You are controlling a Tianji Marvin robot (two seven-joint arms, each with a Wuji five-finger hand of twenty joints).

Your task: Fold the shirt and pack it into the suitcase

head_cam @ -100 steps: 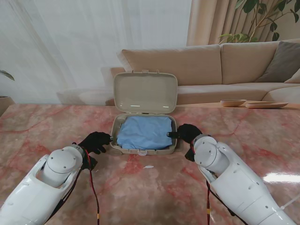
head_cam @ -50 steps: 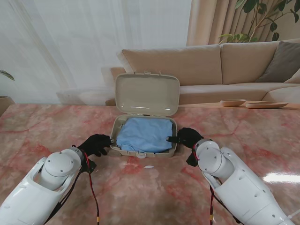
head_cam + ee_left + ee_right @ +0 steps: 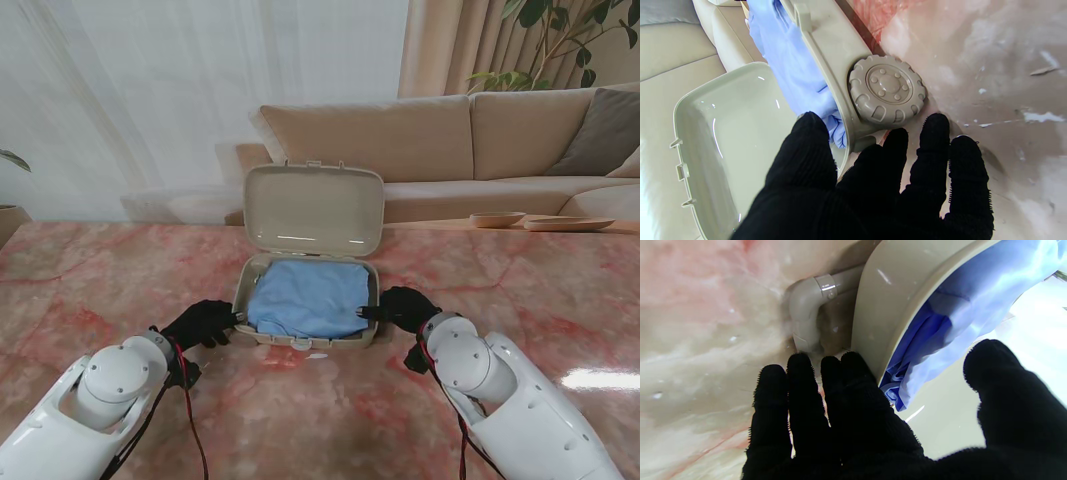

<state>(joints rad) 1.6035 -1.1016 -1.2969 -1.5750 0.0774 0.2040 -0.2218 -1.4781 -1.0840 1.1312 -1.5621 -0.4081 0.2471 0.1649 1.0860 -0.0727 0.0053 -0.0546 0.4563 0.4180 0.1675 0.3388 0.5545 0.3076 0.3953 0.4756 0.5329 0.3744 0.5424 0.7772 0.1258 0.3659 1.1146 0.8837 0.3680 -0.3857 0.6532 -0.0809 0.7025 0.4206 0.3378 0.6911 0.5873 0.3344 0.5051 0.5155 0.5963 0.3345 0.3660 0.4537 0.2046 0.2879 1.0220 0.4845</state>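
A: Where's the shirt (image 3: 308, 299) seen?
B: The blue shirt is folded and packed in the base of the beige suitcase (image 3: 305, 338), near table centre. The lid (image 3: 314, 210) is stood open on the far side. Cloth is bunched up against the rim in both wrist views.

A: Left hand (image 3: 200, 322)?
B: Placed against the suitcase's left end. In the wrist view its thumb is laid over the rim beside the cloth, the other fingers (image 3: 933, 133) are set outside on the wall by the wheel (image 3: 887, 89). The wall is between them, but no grip on the suitcase is noted.

A: Right hand (image 3: 404, 306)?
B: Mirrored at the right end. Fingers (image 3: 853, 370) are pressed on the outer wall near the handle tube (image 3: 806, 306), thumb is held over the inside; not gripped on the suitcase either.

A: Surface?
B: Pink marble table (image 3: 100, 270). A sofa (image 3: 480, 140) is seen behind.
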